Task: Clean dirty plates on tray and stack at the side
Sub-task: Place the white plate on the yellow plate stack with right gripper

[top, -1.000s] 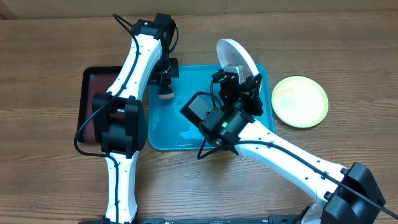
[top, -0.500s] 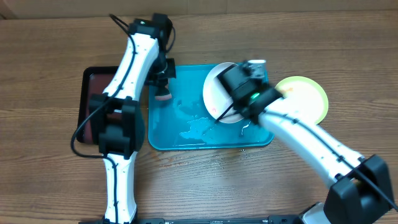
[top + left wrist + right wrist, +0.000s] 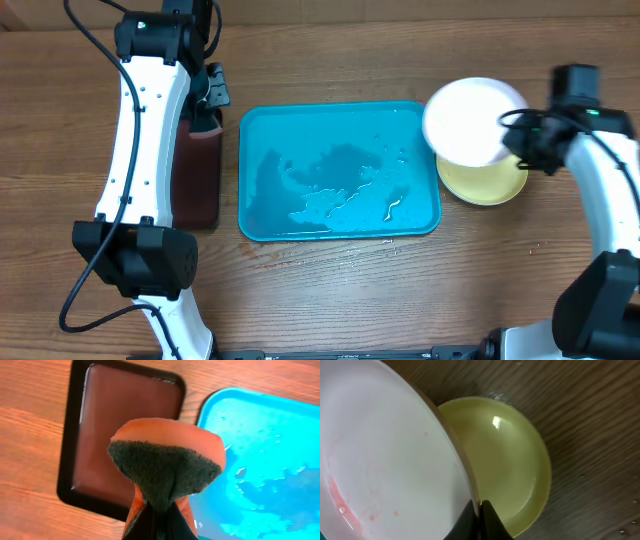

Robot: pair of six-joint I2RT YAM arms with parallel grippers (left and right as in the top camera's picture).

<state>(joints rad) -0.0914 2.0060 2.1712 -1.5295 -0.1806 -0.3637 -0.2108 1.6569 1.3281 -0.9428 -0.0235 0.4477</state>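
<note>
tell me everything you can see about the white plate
The white plate is round, shallow and smooth, plastic by its look. The right claw pinches its rim, holding it over the yellow-green plate, by the far right corner of the turquoise tray. Whether the two plates touch cannot be told. The right wrist view shows faint pink-red smears and specks on its face.

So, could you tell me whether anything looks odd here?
Yes: the white plate, held over the yellow-green plate, shows pink smears near its rim, and water is pooled on the turquoise tray.
</note>
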